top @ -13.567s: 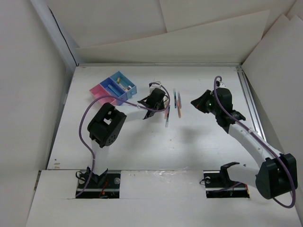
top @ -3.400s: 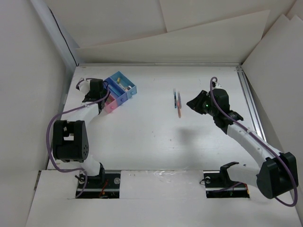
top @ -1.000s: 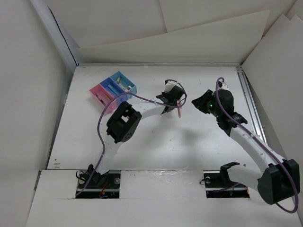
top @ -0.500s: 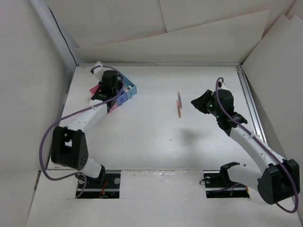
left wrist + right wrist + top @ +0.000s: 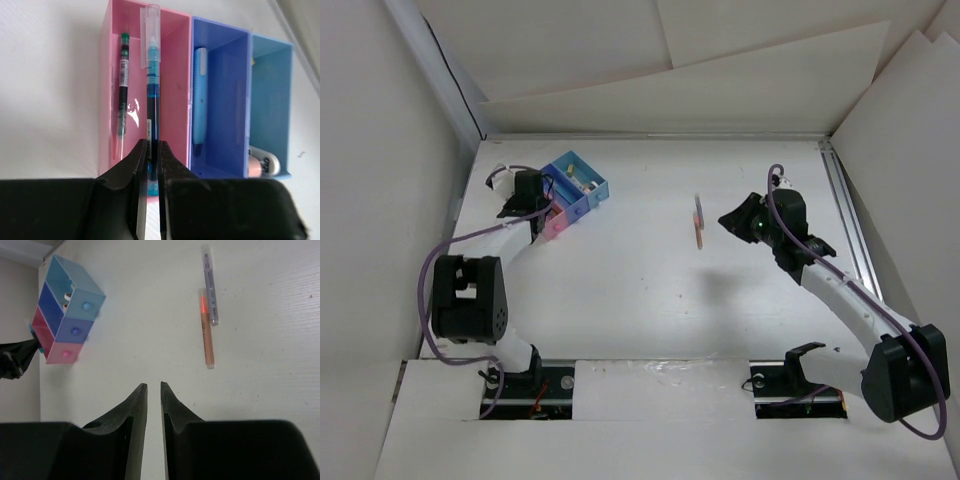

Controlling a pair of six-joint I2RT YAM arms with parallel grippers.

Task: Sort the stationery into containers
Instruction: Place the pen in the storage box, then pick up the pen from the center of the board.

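Note:
My left gripper [image 5: 151, 142] is shut on a blue pen [image 5: 151, 75] with a clear cap, which points along the pink container [image 5: 105, 100]. A thin green pen [image 5: 121, 100] lies inside that bin. The middle blue container [image 5: 225, 115] holds a light-blue pen-like piece [image 5: 200, 100], and the light-blue container [image 5: 272, 90] holds a whitish stubby piece [image 5: 262, 162]. An orange pen [image 5: 206, 332] and a grey-purple pen [image 5: 210, 285] lie side by side on the table. My right gripper [image 5: 152, 385] hovers near them, narrowly open with nothing between its jaws.
In the top view the containers [image 5: 582, 186] sit at the back left, with the left gripper [image 5: 525, 192] at their left end. The two pens [image 5: 699, 225] lie mid-table, left of the right gripper [image 5: 730, 218]. White walls surround the table [image 5: 640, 300].
The left gripper carried the blue pen from the middle of the table to the bins and now sits at their left end. The right arm barely shifted.

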